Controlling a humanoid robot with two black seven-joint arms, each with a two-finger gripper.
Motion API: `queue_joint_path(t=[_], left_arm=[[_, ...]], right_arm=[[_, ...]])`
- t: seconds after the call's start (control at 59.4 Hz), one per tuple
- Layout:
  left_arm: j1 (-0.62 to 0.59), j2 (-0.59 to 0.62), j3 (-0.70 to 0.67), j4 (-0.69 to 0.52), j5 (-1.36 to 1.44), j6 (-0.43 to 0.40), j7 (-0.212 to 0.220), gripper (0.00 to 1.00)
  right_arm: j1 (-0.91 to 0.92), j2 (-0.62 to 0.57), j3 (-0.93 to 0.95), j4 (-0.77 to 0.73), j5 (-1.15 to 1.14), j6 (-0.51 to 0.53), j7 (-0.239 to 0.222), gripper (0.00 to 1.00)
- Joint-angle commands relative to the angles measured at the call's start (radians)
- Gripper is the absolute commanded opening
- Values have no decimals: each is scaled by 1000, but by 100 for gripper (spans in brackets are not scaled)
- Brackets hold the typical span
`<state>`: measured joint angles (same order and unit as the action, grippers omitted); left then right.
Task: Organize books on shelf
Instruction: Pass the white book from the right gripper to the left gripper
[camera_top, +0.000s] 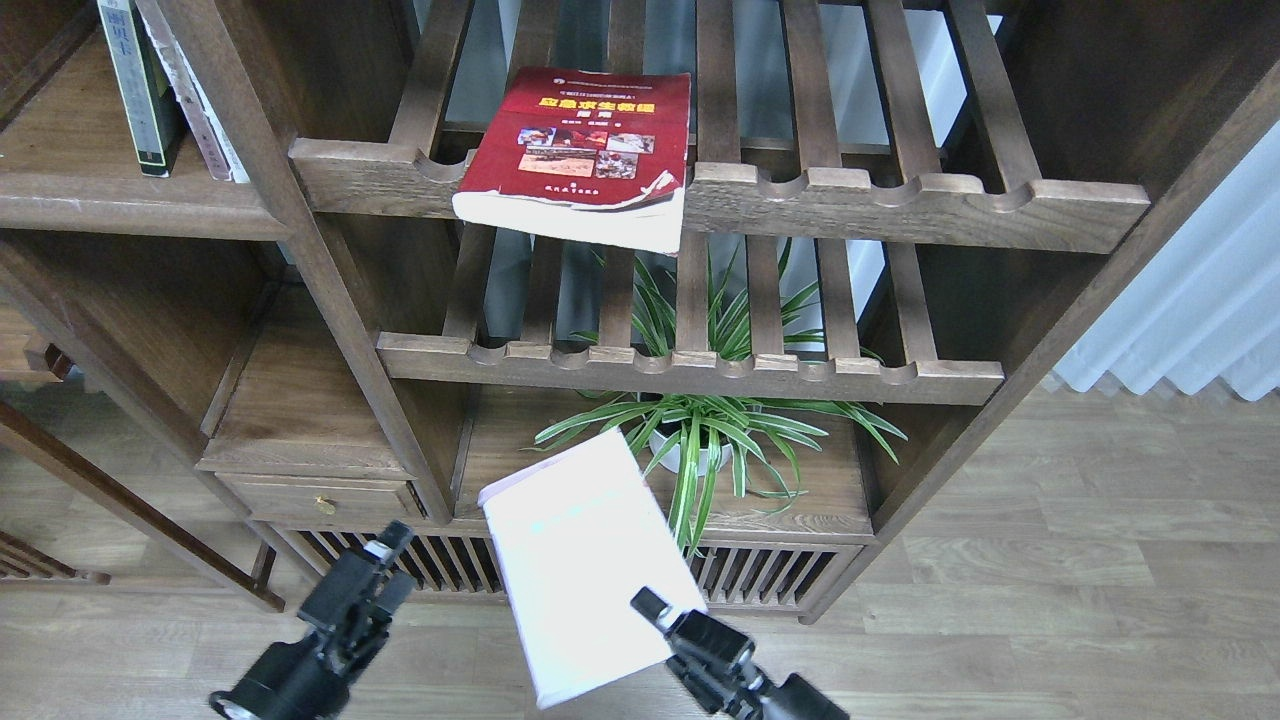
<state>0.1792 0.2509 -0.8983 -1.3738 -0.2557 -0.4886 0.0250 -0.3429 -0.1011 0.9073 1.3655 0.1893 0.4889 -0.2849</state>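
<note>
A red book (585, 150) with a yellow title lies flat on the upper slatted rack, and its near end hangs over the front rail. My right gripper (652, 606) is shut on the lower right edge of a cream-white book (580, 560) and holds it tilted in the air in front of the bottom compartment. My left gripper (385, 550) is low at the left, apart from the white book and empty; its fingers are not distinct. A grey-black book (140, 90) with a pale green spine stands on the flat dark-brown shelf (110, 195) at the upper left.
Another thin book (200, 100) leans next to the grey-black one. A second slatted rack (690, 370) runs below the first. A spider plant in a white pot (690, 440) stands in the bottom compartment behind the white book. A small drawer (320, 497) is at the lower left.
</note>
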Motion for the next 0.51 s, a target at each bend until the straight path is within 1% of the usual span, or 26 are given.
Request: queue_joint_path(t=[0.0, 0.067, 0.101, 0.152, 0.219, 0.253, 0.269, 0.286, 0.303, 0.32, 0.337, 0.354, 0.438, 0.488], left_arm=[[-18, -32, 65, 5, -20, 0, 0, 96], [-33, -41, 97, 9, -30, 0, -2, 94], [-50, -58, 114, 13, -30, 0, -19, 91], [-55, -64, 119, 13, -30, 0, -23, 89], [-60, -79, 124, 13, -30, 0, -27, 84], [-60, -84, 125, 15, -30, 0, -27, 78], [-60, -85, 127, 13, -30, 0, -27, 72], [-60, -85, 128, 13, -30, 0, -25, 70], [-60, -85, 130, 13, -30, 0, -25, 63], [-60, -85, 130, 13, -30, 0, -26, 57], [-60, -85, 130, 13, -30, 0, -27, 55], [-60, -85, 131, 15, -30, 0, -27, 49], [-63, -84, 136, 15, -28, 0, -23, 44], [-63, -84, 142, 13, -30, 0, -23, 37]], right_arm=[[-7, 8, -15, 0, -17, 0, -14, 5], [-8, 15, -18, 0, -25, 0, -16, 5], [-11, 15, -21, 0, -30, 0, -22, 5], [-11, 17, -21, 0, -31, 0, -23, 5], [-16, 17, -21, 0, -33, 0, -23, 5], [-18, 18, -21, 0, -33, 0, -25, 5], [-19, 18, -21, 0, -33, 0, -25, 5], [-19, 18, -21, 0, -33, 0, -25, 5], [-19, 18, -21, 0, -33, 0, -25, 5], [-21, 18, -21, 0, -33, 0, -25, 5], [-21, 18, -21, 0, -33, 0, -25, 5], [-22, 18, -21, 0, -33, 0, -25, 5], [-25, 18, -21, -2, -33, 0, -25, 5], [-25, 18, -21, -2, -33, 0, -25, 6]])
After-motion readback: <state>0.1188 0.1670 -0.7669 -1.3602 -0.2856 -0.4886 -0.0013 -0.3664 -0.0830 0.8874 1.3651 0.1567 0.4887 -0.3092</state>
